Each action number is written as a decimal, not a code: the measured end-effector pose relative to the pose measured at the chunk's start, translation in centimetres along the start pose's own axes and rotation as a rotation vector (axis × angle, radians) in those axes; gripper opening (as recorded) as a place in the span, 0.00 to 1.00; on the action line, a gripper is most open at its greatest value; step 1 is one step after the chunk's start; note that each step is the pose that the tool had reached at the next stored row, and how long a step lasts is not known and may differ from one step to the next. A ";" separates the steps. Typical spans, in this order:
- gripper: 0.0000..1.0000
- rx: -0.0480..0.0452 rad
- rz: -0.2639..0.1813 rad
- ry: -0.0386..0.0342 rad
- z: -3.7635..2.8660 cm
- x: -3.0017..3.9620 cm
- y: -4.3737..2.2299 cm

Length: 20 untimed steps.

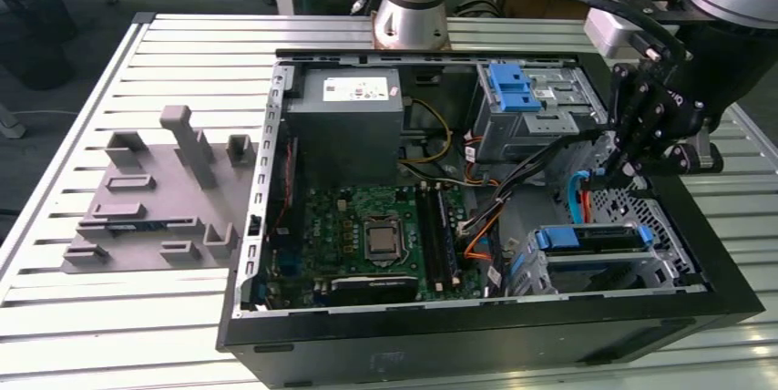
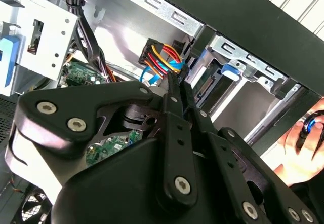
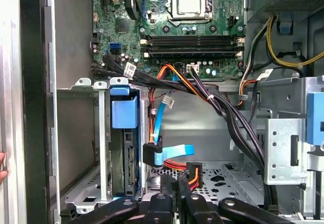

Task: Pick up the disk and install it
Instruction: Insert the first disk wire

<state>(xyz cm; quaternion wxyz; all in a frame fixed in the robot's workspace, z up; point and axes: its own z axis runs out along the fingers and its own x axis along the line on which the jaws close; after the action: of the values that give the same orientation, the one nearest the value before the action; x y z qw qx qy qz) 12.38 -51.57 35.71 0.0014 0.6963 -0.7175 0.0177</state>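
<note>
I see my gripper (image 1: 635, 164) hanging inside the computer case (image 1: 486, 335), fingers together on a black power connector (image 3: 193, 172). The disk (image 1: 592, 239) stands on edge in the drive cage just beside, toward the case's front wall.

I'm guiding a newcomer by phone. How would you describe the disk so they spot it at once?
Find the open black computer case on the slatted table, then the metal drive cage at the exterior view's lower right. The disk sits slotted in that cage, framed by a blue bracket; the ribbed blue latch on the farther cage carries no drive.
</note>
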 end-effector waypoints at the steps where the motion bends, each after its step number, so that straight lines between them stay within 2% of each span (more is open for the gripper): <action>1: 0.16 -0.0012 0.000 -0.0009 0.07 0.15 0.00; 4: 0.16 -0.0047 0.000 -0.0061 0.28 0.52 -0.01; 6: 0.16 -0.0083 0.000 -0.0215 0.34 0.58 -0.01; 7: 0.16 -0.0092 0.000 -0.0255 0.36 0.61 -0.01; 13: 0.16 -0.0101 0.000 -0.0256 0.51 0.86 -0.02; 20: 0.16 -0.0108 0.000 -0.0258 0.82 2.30 -0.05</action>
<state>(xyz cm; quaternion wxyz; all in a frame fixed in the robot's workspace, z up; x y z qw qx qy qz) 12.38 -53.90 34.95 -0.0041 0.6964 -0.7177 0.0049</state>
